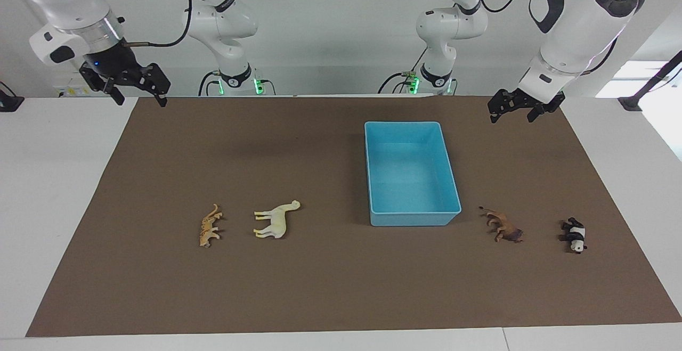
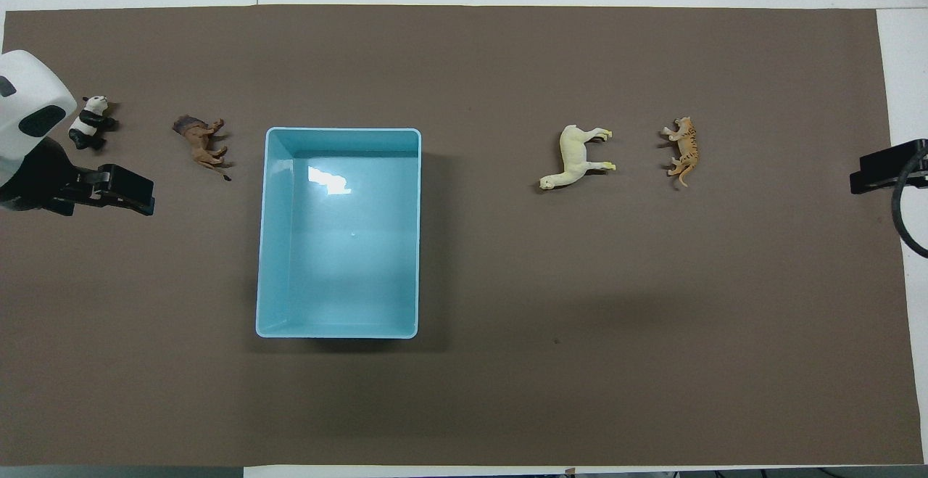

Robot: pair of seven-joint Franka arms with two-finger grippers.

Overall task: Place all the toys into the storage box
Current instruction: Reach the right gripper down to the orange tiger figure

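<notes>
**Four toy animals lying flat, box empty, both hands up and spread**

Facing view: the light blue storage box (image 1: 413, 172) sits on the brown mat (image 1: 319, 287) that covers the worktop, with nothing in it. All four toys lie on their sides in a row, farther from the robots than most of the box. Toward the right arm's end are the orange spotted cat (image 1: 209, 226) and the cream long-necked animal (image 1: 277, 219); toward the left arm's end are the brown lion (image 1: 505, 227) and the panda (image 1: 574, 235). The right hand (image 1: 137, 95) hangs over the mat's short edge, fingers spread and holding nothing. The left hand (image 1: 511, 112) hovers over the mat's edge near the box, likewise spread and empty. Both arms wait.

Overhead view: the box (image 2: 265, 246) shows a glossy bare floor. The panda (image 2: 90, 122) and lion (image 2: 201, 144) lie beside it, the cream animal (image 2: 576, 159) and spotted cat (image 2: 683, 148) well apart at the other end. The left hand (image 2: 123, 189) sits over bare mat near the panda; the right hand (image 2: 881, 170) shows only at the picture's edge.

These figurines look like light, rigid, smooth plastic, so I judge a moderate pinch enough. Thin legs, tails and necks are poor holds; closing across the torso suits each best.
</notes>
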